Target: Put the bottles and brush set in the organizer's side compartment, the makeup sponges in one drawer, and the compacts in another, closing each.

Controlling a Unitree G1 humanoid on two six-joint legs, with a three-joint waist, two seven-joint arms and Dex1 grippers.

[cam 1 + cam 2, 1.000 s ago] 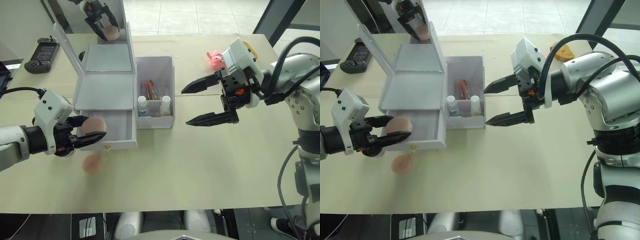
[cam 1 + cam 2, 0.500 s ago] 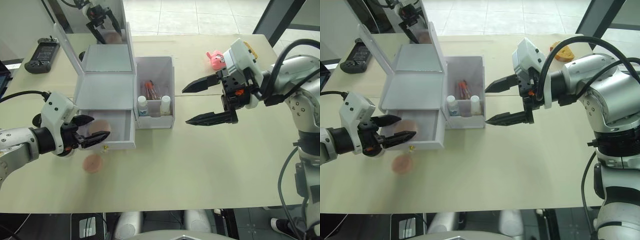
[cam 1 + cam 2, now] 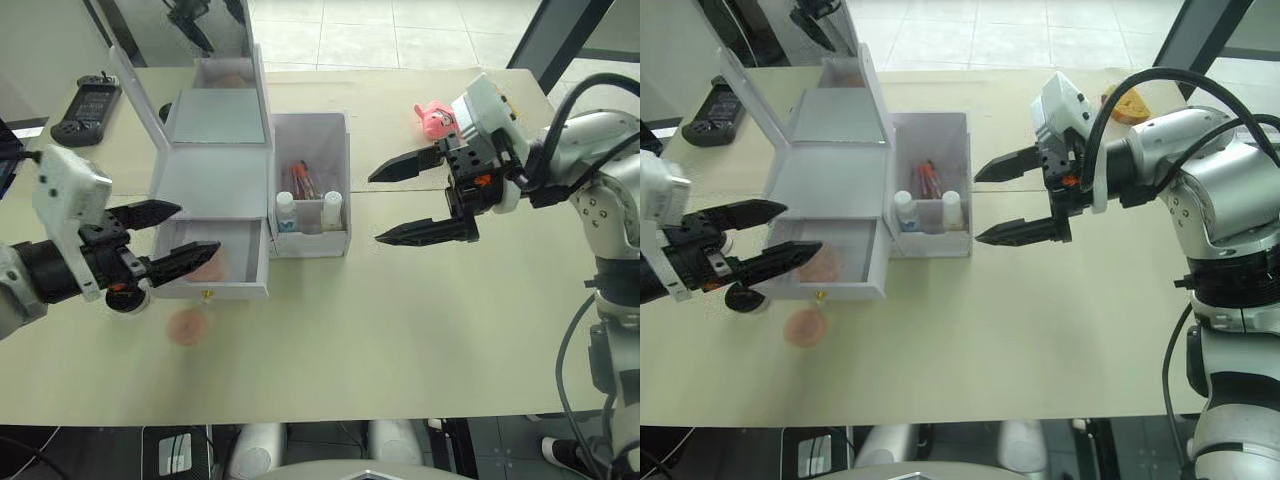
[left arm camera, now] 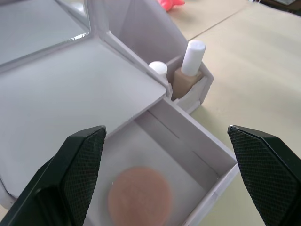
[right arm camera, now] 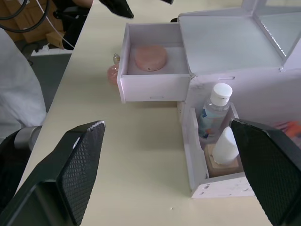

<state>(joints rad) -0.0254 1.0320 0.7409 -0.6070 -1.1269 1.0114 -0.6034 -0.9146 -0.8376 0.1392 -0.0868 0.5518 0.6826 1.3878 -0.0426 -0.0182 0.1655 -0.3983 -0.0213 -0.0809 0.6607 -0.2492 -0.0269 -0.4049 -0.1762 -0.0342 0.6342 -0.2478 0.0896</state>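
Moved: left hand (image 3: 165, 232), formerly clasping a sponge, now spread wide and empty, raised at the drawer's 9 o'clock; that sponge (image 4: 140, 198) lies in the open drawer (image 3: 214, 262). Second sponge (image 3: 186, 327) on worktop (image 3: 400, 340), outstanding. Side compartment (image 3: 312, 180): bottles (image 3: 308, 212), brush set (image 3: 301, 180) stowed. Compacts unlocated. Right hand (image 3: 418, 200) spread, empty.

organizer (image 3: 215, 190) white-grey | sponges (image 4: 140, 199) pink | bottle caps (image 4: 194, 50) white | plush toy (image 3: 431, 120) pink

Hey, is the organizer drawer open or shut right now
Open. The drawer is pulled out from the organizer, with one pink sponge lying inside it.
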